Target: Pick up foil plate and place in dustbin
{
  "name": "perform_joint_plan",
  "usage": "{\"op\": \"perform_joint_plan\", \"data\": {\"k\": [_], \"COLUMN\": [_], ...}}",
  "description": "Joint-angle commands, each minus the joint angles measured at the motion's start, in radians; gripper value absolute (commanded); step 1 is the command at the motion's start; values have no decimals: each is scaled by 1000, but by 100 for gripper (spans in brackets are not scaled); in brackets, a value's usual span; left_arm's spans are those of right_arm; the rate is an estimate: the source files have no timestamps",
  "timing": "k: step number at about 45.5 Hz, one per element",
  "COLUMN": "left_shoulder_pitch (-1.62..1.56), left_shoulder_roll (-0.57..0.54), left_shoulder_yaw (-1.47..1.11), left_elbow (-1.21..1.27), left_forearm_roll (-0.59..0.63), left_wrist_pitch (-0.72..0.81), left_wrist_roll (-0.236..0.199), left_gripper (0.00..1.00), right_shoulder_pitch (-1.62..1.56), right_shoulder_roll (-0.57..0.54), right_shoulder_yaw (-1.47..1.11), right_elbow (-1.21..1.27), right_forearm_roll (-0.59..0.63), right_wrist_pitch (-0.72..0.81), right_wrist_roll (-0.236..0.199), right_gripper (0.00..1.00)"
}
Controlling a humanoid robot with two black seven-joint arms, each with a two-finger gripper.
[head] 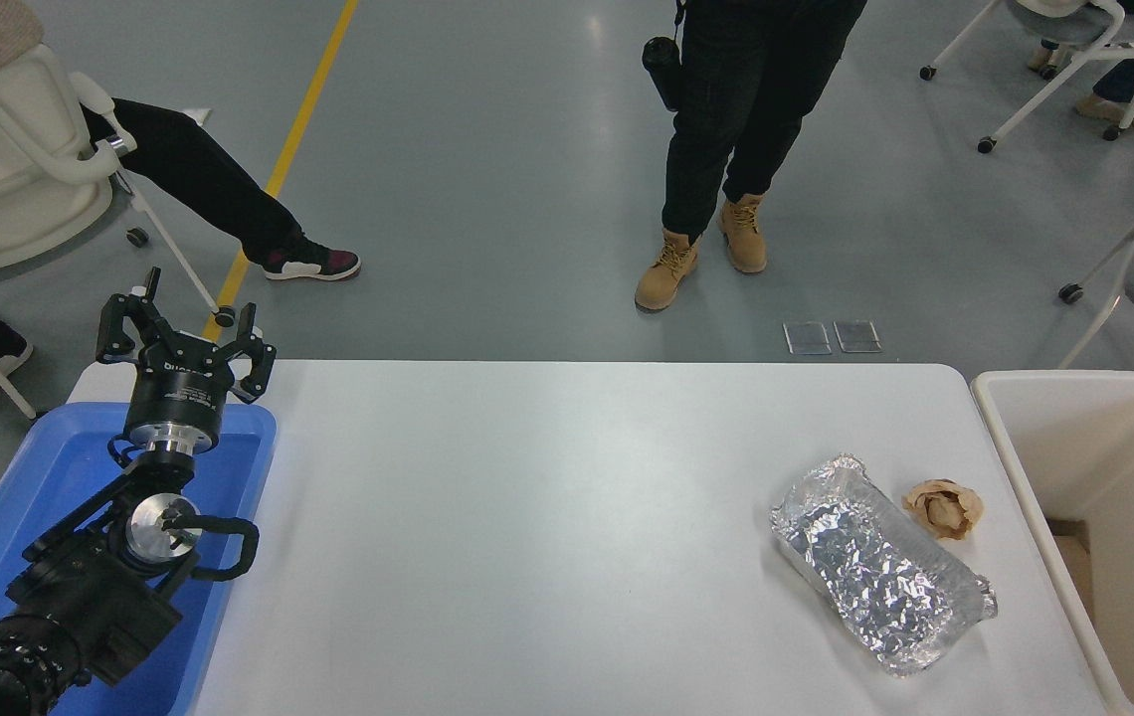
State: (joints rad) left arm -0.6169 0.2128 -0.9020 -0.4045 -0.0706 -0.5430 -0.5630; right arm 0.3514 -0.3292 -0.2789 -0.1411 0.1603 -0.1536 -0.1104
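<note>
The foil plate (880,565) is a crinkled silver oblong tray lying at a slant on the white table (527,517) near its right edge. The dustbin (1114,527) is a large cream plastic bin standing just right of the table, its opening upward. My left gripper (184,333) is parked at the lower left above a blue tray, fingers spread open and empty, far from the foil plate. My right arm is out of view.
A small crumpled brown paper wad (943,508) lies just right of the foil plate's far end. A shallow blue tray (50,477) sits at the table's left edge. A person in tan boots (696,249) stands beyond the far side; others sit on chairs around.
</note>
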Motion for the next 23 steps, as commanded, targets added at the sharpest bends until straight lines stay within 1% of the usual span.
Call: {"op": "perform_joint_plan", "data": {"k": [1,23], "left_shoulder_pitch": [0,-1], "left_shoulder_roll": [-1,-1], "left_shoulder_yaw": [0,0], "left_elbow": [0,1], "left_forearm_roll": [0,0], "left_wrist_pitch": [0,0], "left_wrist_roll": [-2,-2], "left_gripper": [99,99], "right_shoulder_pitch": [0,1], "right_shoulder_roll": [1,-1], "right_shoulder_yaw": [0,0], "right_elbow": [0,-3], "right_forearm_roll": [-1,1], "right_wrist_pitch": [0,-1], "right_wrist_roll": [0,0], "right_gripper": [0,0]}}
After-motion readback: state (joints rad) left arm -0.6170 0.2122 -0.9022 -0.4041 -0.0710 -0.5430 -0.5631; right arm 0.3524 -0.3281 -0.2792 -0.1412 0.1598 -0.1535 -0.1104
